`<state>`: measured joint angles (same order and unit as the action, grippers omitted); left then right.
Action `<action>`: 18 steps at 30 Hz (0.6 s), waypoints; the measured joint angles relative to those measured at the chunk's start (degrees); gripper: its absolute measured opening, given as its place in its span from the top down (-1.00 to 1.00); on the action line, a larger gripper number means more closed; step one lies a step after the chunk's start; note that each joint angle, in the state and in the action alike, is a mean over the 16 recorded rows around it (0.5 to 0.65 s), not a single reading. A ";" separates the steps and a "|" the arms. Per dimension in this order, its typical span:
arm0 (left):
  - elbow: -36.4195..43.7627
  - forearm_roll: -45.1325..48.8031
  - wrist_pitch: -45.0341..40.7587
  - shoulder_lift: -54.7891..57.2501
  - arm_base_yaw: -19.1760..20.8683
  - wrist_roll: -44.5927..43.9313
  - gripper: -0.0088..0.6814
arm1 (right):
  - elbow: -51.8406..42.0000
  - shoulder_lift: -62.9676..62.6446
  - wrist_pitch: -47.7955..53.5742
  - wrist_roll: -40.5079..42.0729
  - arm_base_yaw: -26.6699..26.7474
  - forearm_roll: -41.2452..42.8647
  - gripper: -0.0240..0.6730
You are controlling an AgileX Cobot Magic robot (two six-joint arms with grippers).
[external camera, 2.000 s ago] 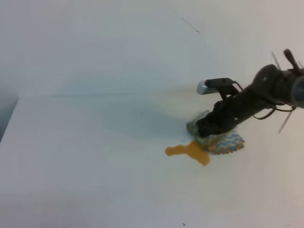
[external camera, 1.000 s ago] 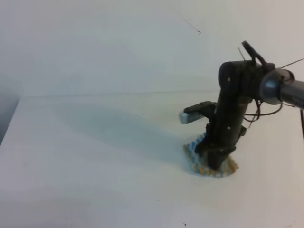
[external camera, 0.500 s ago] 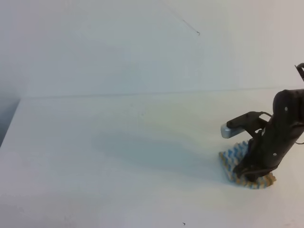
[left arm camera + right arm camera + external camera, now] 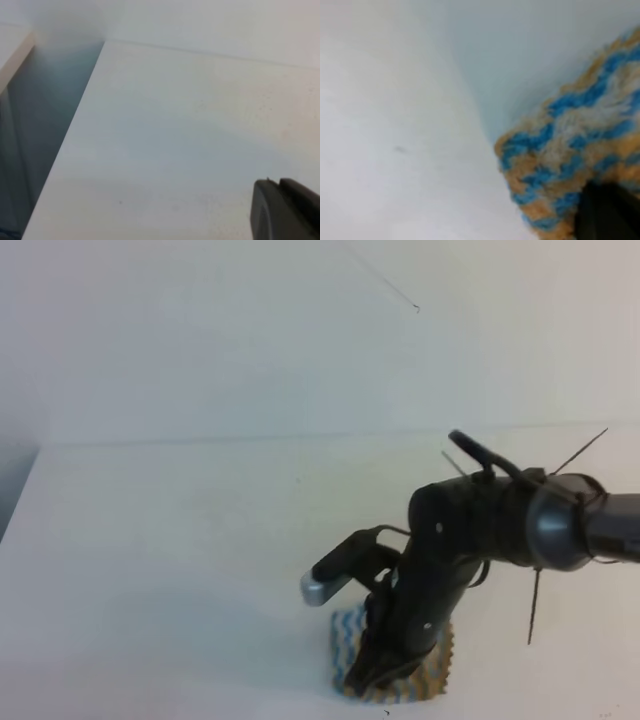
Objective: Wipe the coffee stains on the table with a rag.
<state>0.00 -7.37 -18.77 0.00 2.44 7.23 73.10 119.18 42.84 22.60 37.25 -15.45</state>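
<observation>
The rag [image 4: 346,638], blue, white and tan zigzag, lies flat on the white table [image 4: 180,560] near its front edge. My right gripper [image 4: 372,676] points down and is shut on the rag, pressing it to the surface. In the right wrist view the rag [image 4: 570,145] fills the right side, with a dark fingertip [image 4: 605,215] on it and bare table [image 4: 395,125] to the left. No coffee stain shows in any view. The left wrist view shows bare table [image 4: 175,125] and a dark part of my left gripper [image 4: 285,210]; its jaws are hidden.
The pale wall [image 4: 250,340] rises behind the table. The table's left edge [image 4: 75,135] drops to a dark gap [image 4: 35,130]. A tiny dark speck [image 4: 298,479] lies near the table's front. The right arm [image 4: 500,525] reaches in from the right.
My right gripper has dragged the rag left and toward the front edge, after sweeping right. The amber blotch seen two seconds ago no longer shows.
</observation>
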 joint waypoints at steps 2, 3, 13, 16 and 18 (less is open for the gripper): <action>0.00 0.00 0.00 0.00 0.00 0.02 0.98 | 0.68 0.20 1.59 0.15 2.70 -0.44 0.93; 0.00 0.00 0.00 0.00 0.00 0.03 0.98 | 0.90 0.24 2.34 0.22 3.88 -0.59 0.93; 0.00 0.00 0.00 0.00 0.00 0.11 0.98 | -2.30 -2.21 8.54 -2.24 8.56 7.10 0.93; 0.00 0.00 0.00 0.00 0.00 0.12 0.98 | -4.14 -3.31 8.69 -4.27 5.79 12.09 0.93; 0.00 0.00 0.00 0.00 0.00 0.12 0.98 | -5.31 -4.00 8.25 -5.73 2.69 15.28 0.93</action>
<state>0.00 -7.37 -18.77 0.00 2.44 7.35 67.79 115.18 51.09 16.87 39.95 -0.17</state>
